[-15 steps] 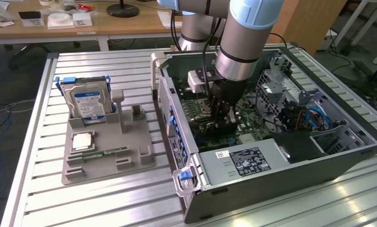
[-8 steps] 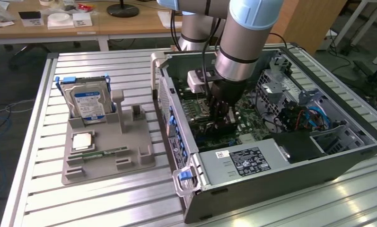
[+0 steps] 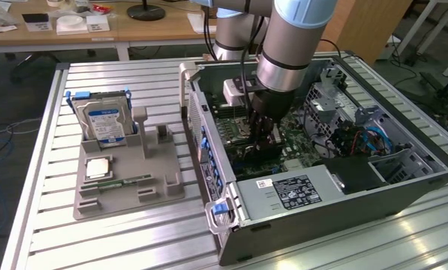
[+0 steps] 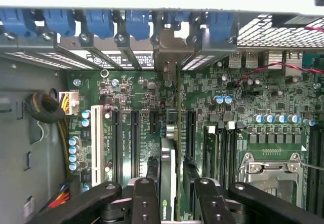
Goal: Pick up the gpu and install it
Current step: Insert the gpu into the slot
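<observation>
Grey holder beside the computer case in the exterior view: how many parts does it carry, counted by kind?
Hard drive with blue label: 1
Square silvery chip: 1
Green memory stick: 1
Total: 3

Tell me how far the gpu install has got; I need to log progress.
Done: the gpu is inside the case, standing edge-on in a motherboard slot, its bracket at the rear wall. In hand: the gripper sits astride the card's top edge. Left: I cannot tell whether the card is fully seated.
</observation>
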Controlling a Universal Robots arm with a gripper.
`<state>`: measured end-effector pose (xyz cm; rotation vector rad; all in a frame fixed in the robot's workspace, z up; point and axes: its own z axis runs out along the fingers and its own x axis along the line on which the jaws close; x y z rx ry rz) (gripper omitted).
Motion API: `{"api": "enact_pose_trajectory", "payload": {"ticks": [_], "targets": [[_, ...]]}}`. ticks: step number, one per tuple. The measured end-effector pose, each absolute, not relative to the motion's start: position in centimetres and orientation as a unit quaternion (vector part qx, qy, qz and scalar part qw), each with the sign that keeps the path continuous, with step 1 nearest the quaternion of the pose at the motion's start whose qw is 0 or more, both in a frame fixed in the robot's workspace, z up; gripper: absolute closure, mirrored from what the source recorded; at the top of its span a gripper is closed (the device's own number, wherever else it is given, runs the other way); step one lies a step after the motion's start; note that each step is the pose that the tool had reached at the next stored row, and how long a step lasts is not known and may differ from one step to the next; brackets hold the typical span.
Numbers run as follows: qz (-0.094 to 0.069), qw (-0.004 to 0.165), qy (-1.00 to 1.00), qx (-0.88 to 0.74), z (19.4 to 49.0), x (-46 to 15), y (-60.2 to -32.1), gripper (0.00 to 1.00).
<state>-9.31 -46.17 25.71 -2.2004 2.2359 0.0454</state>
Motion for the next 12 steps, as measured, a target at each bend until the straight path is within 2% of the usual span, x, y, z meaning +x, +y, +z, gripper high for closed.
{"api": "enact_pose_trajectory", "payload": {"ticks": [12], "targets": [[0.017,0.006,0.712,-0.702,25.7,-9.34,-46.64,0.66]]}}
